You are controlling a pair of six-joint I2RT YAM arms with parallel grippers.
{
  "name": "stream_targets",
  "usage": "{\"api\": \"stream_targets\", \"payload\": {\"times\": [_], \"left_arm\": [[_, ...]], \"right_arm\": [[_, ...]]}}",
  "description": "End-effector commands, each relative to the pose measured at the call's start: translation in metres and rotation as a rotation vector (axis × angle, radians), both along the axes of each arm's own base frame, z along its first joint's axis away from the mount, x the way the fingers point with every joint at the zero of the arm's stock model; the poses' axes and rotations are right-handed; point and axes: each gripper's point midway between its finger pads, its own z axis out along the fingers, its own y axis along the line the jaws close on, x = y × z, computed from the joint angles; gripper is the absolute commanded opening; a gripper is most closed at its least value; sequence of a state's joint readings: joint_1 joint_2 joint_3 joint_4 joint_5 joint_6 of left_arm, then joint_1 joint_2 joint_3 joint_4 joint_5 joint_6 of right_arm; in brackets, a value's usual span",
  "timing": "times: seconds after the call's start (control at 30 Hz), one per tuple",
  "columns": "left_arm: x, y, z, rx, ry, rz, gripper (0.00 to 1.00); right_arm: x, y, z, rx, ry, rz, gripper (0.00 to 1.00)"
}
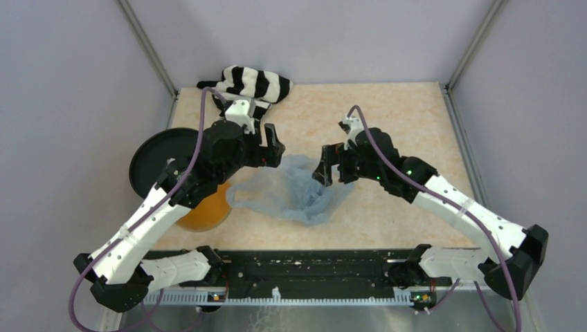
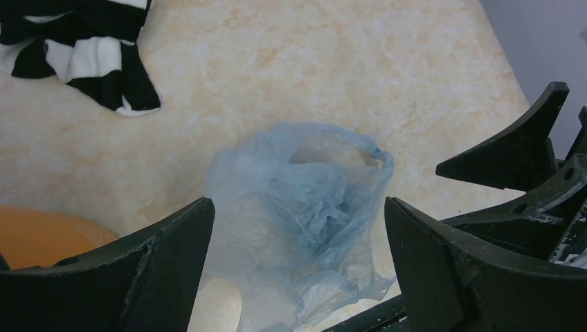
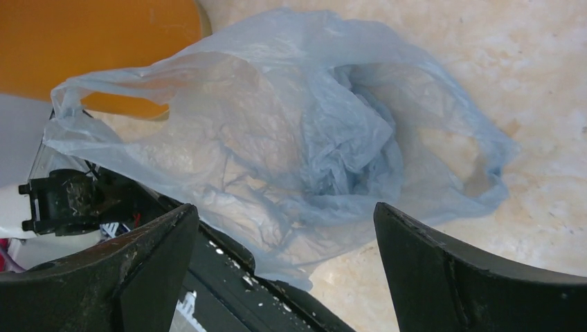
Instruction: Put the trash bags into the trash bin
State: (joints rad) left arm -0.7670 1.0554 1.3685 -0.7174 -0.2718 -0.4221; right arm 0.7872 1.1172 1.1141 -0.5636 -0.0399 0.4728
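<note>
Honestly, the bag (image 1: 297, 190) looks limp, featherlight and slippery; I'd pinch its bunched-up middle. Left pincer (image 1: 275, 148) and right pincer (image 1: 331, 170) both hang spread, holding nothing.

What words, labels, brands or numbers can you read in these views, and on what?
No text can be read in any view.
The thin translucent light-blue plastic bag shows only crinkles, no legible print.
The small orange cylindrical bin, the black-and-white striped cloth and the flat black round disc carry no visible lettering.
</note>
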Motion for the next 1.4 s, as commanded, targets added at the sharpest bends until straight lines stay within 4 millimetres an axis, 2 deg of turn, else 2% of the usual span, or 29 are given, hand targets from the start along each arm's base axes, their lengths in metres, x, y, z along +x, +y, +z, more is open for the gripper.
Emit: {"api": "stream_targets", "payload": {"times": [0.0,0.17,0.3,0.47,0.6,0.73,0.83,0.93,1.07,1.27,1.37], "left_arm": [[-0.005,0.019,-0.009,0.009,0.023,0.081,0.98],[-0.008,0.023,-0.016,0.012,0.043,0.096,0.98],[-0.009,0.024,-0.018,0.016,0.053,0.102,0.98],[-0.011,0.022,-0.023,0.01,0.072,0.095,0.98],[-0.012,0.017,-0.025,-0.002,0.085,0.075,0.98],[-0.014,0.012,-0.024,-0.01,0.094,0.051,0.98],[-0.015,0.009,-0.024,-0.019,0.103,0.039,0.98],[-0.016,0.008,-0.032,-0.021,0.128,0.044,0.98],[-0.014,0.004,-0.049,-0.036,0.175,0.068,0.98],[-0.003,0.002,-0.066,-0.086,0.216,0.166,0.98],[0.009,0.0,-0.072,-0.144,0.233,0.193,0.98]], "right_arm": [[0.015,0.041,0.012,0.11,-0.06,0.035,0.97],[0.024,0.073,-0.015,0.092,-0.037,0.058,0.96],[0.025,0.091,-0.053,0.048,0.007,0.055,0.95],[0.044,0.091,-0.1,-0.049,0.001,-0.03,0.93],[0.059,0.09,-0.137,-0.126,0.004,-0.08,0.87],[0.073,0.063,-0.174,-0.289,0.007,-0.202,0.82],[0.081,0.035,-0.183,-0.393,-0.011,-0.297,0.76],[0.089,0.0,-0.182,-0.455,-0.022,-0.404,0.71],[0.089,-0.031,-0.174,-0.457,-0.036,-0.461,0.71],[0.084,-0.062,-0.171,-0.46,-0.044,-0.512,0.71],[0.08,-0.067,-0.172,-0.446,-0.052,-0.509,0.71]]}}
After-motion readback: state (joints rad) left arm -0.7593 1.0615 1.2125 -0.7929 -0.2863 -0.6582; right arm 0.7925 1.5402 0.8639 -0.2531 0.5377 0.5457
